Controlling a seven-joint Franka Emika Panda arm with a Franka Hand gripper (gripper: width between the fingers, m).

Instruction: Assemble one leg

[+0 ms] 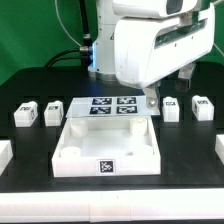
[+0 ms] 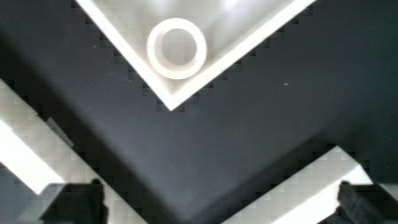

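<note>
Claw point(image 2: 217, 203) is held wide open and empty, fingertips point(image 2: 71, 203) well apart, high above the table just off the near corner of the tray point(image 1: 70, 160), on the exterior view's right. Nearest, the tray is laid open side up, apparently so that a post can be received. Beyond it, the leg point(image 1: 171, 108) stands untouched near the claw on that same side, within easy reach; the other legs point(image 1: 52, 110) are ranged in the same row. Between them the marker board point(image 1: 112, 105) lies flat.

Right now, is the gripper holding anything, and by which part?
Nothing is held. The gripper is open; between its fingers the wrist view shows black table, with the tray's white corner ahead of them. The legs stand untouched.
</note>
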